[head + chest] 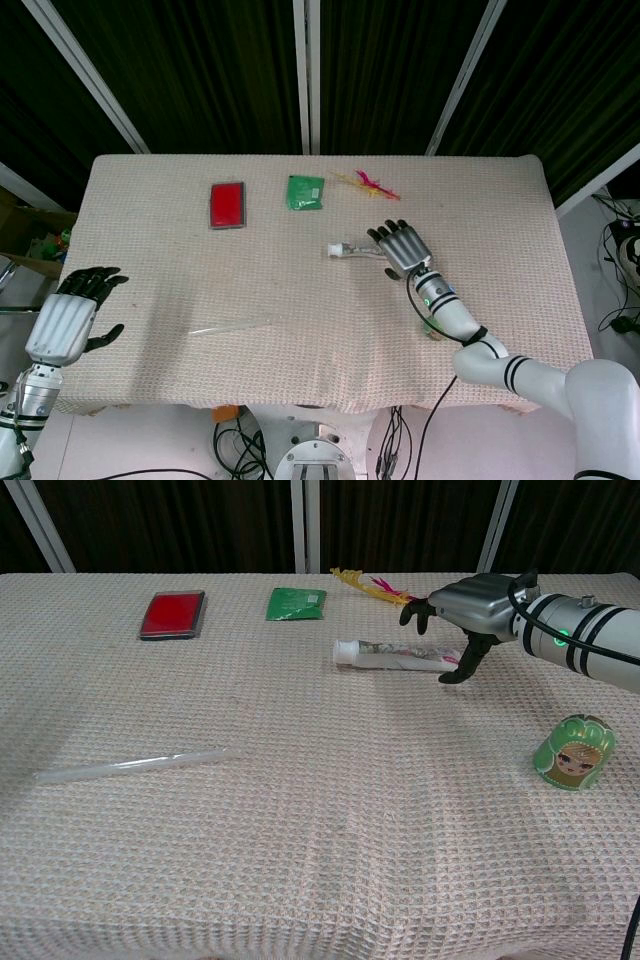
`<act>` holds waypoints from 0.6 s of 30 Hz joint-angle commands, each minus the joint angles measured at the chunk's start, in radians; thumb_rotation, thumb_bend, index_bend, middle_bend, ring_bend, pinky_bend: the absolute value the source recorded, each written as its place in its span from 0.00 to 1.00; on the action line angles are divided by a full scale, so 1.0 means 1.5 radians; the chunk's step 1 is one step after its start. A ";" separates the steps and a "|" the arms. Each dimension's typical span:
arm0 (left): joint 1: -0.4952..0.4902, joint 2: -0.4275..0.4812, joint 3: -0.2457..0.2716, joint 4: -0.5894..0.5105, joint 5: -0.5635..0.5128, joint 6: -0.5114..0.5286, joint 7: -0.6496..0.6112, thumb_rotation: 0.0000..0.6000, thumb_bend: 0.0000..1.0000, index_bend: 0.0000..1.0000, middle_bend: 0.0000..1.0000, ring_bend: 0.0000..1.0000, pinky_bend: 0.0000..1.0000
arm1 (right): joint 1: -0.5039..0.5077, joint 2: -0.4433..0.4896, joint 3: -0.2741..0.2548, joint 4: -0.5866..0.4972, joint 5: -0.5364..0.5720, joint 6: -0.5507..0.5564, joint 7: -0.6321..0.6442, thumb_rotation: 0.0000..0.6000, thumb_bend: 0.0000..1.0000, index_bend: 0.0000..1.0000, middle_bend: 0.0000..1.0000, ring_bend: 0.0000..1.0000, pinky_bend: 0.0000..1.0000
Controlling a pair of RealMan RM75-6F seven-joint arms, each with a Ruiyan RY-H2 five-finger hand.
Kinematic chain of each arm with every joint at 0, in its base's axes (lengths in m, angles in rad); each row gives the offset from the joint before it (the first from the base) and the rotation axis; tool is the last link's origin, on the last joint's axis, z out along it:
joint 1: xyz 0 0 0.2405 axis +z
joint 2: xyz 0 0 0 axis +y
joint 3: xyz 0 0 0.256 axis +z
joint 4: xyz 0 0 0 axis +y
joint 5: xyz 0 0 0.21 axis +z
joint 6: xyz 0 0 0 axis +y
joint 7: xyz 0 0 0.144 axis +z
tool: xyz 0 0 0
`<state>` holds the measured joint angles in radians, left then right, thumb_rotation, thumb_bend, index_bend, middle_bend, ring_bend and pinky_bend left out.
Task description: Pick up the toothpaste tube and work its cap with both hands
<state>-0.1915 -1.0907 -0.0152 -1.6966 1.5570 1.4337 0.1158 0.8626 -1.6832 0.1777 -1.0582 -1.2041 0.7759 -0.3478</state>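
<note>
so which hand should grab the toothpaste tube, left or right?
Right. The right hand hovers open just beside the tail end of the toothpaste tube, fingers pointing forward. The left hand sits at the table's near-left edge, far from the tube, holding nothing.

Silver-backed hands (470, 615), black fingers – white arm, black bands, green light

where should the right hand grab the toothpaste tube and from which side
Grip the toothpaste tube around its body, coming down from above. It lies flat with its cap pointing toward the left hand's side, and the right hand hovers beside its tail end, so the cap stays free.
</note>
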 commanded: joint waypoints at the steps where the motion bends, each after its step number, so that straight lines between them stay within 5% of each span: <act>1: -0.001 0.001 -0.001 0.001 -0.003 -0.004 0.001 1.00 0.18 0.24 0.18 0.16 0.20 | 0.019 -0.023 0.000 0.042 -0.016 -0.013 0.015 1.00 0.20 0.27 0.33 0.14 0.25; 18: 0.005 0.006 -0.004 0.002 -0.010 -0.003 0.002 1.00 0.18 0.24 0.18 0.16 0.20 | 0.059 -0.095 -0.026 0.183 -0.090 -0.033 0.106 1.00 0.37 0.40 0.39 0.18 0.26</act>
<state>-0.1846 -1.0812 -0.0207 -1.6943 1.5426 1.4292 0.1187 0.9496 -1.8230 0.1414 -0.7870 -1.3338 0.7251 -0.1947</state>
